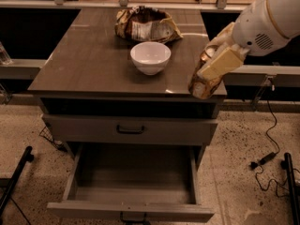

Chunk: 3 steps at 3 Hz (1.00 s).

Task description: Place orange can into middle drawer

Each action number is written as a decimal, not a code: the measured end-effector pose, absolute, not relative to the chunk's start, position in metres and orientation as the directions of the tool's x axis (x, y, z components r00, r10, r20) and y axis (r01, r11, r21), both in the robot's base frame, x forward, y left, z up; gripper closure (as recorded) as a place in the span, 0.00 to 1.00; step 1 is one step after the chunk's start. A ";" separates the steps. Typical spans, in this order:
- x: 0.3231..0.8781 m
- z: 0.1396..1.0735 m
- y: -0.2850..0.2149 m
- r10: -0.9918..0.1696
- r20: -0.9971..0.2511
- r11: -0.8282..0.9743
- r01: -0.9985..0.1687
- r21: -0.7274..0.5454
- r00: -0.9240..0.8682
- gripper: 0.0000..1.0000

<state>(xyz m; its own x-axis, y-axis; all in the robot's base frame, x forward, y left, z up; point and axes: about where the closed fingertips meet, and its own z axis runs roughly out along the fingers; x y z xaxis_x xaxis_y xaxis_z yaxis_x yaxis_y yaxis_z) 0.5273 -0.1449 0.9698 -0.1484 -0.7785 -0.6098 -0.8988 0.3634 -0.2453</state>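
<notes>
Hand (220, 63) grips the tilted orange can (202, 85) at the bench (84, 64) edge, near right, clear to lower into the middle drawer (133, 171).

One high front camera looks down on the cabinet (93, 60), jaws upper right.

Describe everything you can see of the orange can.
The orange can is a small metal drink can with a brownish-orange patterned label. It is tilted, top leaning toward the arm, at the table's front right corner. The gripper is clamped on it, a cream finger across its side. Whether its base touches the tabletop is unclear.
</notes>
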 end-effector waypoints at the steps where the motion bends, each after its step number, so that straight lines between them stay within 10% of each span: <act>1: 0.534 0.951 -0.146 -0.763 -0.622 0.374 -0.905 -0.201 -0.178 1.00; 3: 0.472 0.860 -0.140 -0.679 -0.709 0.335 -0.940 -0.068 -0.191 1.00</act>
<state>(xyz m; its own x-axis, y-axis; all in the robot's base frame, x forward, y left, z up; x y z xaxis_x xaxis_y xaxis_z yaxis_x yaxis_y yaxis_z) 0.4716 -0.1396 0.8600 -0.1905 -0.6791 -0.7089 -0.9397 0.3351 -0.0685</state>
